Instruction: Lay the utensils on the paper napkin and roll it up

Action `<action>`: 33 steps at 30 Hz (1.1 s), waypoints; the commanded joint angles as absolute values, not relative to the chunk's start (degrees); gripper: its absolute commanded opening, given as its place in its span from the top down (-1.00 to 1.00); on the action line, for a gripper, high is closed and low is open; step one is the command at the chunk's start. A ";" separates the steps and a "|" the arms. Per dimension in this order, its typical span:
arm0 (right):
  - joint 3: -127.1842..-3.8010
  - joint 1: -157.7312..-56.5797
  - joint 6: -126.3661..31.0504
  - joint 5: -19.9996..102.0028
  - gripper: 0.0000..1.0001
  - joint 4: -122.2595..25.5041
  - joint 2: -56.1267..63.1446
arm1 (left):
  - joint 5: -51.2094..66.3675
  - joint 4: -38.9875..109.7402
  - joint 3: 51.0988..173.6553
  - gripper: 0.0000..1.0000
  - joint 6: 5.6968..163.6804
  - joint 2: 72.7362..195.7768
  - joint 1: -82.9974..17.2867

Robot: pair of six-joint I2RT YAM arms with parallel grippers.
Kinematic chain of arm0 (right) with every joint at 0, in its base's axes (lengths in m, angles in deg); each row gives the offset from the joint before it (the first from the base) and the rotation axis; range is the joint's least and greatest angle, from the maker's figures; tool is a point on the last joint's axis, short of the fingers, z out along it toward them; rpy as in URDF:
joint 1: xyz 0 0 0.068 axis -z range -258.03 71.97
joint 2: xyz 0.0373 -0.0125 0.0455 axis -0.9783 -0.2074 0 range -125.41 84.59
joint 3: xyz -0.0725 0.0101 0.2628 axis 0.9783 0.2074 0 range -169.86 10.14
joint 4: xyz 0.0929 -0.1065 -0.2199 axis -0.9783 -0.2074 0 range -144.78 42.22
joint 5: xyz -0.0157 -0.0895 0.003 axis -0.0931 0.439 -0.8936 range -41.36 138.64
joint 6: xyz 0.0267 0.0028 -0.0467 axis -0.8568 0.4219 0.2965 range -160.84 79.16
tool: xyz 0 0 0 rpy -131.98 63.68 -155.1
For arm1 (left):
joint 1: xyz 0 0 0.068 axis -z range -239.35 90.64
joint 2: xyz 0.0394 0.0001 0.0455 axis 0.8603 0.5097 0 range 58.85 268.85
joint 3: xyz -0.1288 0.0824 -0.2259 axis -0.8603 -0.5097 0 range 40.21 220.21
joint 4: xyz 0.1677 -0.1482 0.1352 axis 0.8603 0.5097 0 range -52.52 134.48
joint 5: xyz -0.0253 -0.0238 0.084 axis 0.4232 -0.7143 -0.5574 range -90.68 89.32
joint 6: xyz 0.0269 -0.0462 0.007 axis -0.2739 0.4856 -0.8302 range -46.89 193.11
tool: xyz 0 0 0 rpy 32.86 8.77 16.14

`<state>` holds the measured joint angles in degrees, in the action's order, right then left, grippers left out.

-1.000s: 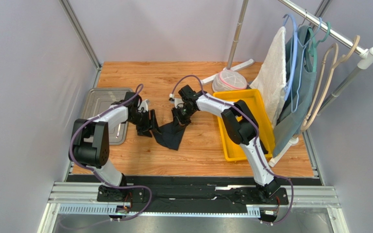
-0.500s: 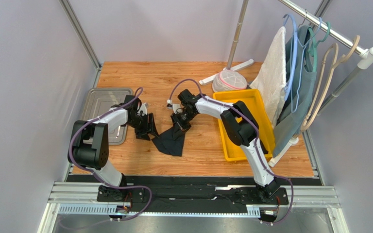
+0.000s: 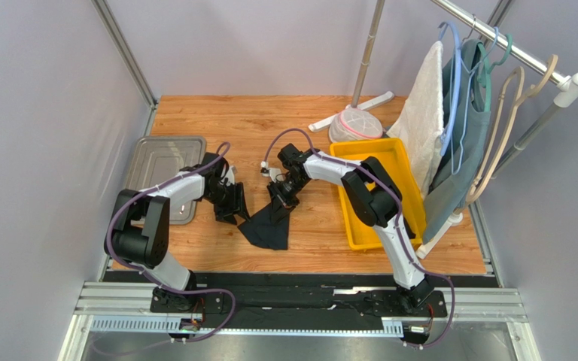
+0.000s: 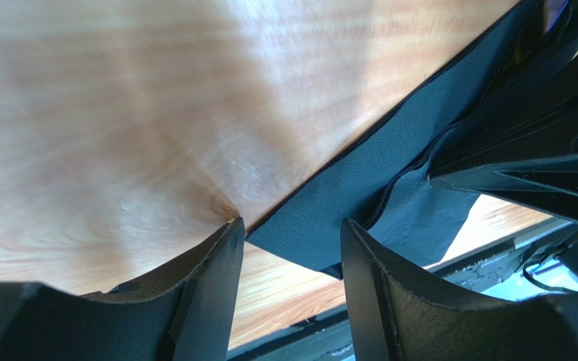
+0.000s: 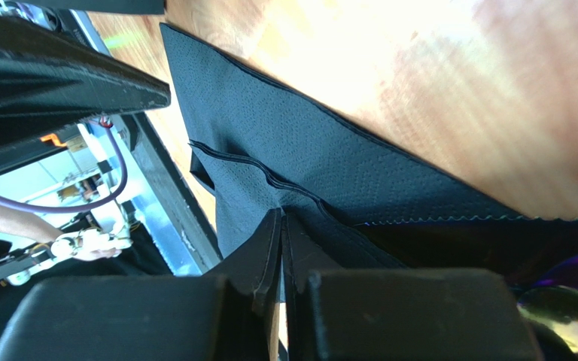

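The black paper napkin [image 3: 266, 224] lies crumpled and partly folded on the wooden table, between the two grippers. My right gripper [image 3: 280, 197] is shut on a raised fold of the napkin [image 5: 292, 150], and its own view shows the jaws pinched together [image 5: 281, 218]. A shiny purple-gold utensil head [image 5: 567, 301] peeks out under the napkin at the lower right of the right wrist view. The rest of the utensils are hidden. My left gripper [image 3: 232, 207] is open at the napkin's left corner [image 4: 345, 195], which lies just beyond the fingertips; the gripper shows in its own view [image 4: 290, 229].
A metal tray [image 3: 155, 158] sits at the left. A yellow bin [image 3: 390, 158] sits right of the napkin. A white mesh-covered bowl [image 3: 356, 124] stands behind it. A clothes rack with hangers, a white towel [image 3: 424, 113] and a grey garment stands at the right.
Both grippers have moved toward the near edge. The right gripper has dragged the napkin with it, and the napkin is slightly turned. The left gripper has followed along its left corner.
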<state>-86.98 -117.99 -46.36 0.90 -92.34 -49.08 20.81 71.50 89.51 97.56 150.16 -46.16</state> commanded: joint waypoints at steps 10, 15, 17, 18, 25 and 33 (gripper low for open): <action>-82.58 -119.07 -43.39 12.43 1.00 -93.49 -51.99 | 21.11 66.31 86.70 -0.22 103.34 151.31 -40.81; -82.84 -119.07 -44.01 12.34 1.00 -92.96 -52.34 | 27.70 56.83 83.81 -0.23 102.99 148.77 -40.55; -83.11 -119.07 -44.44 12.43 1.00 -92.87 -52.52 | 31.72 53.24 82.31 -0.23 103.43 147.98 -40.55; -83.28 -119.07 -44.53 12.52 1.00 -92.78 -52.52 | 33.05 52.43 82.05 -0.22 103.69 148.06 -40.55; -83.11 -118.99 -45.50 13.13 1.00 -92.34 -52.70 | 38.08 46.61 79.23 -0.39 105.81 148.41 -40.55; -83.11 -118.98 -46.29 13.84 1.00 -91.99 -52.61 | 33.42 62.52 77.48 -0.72 103.34 143.85 -46.43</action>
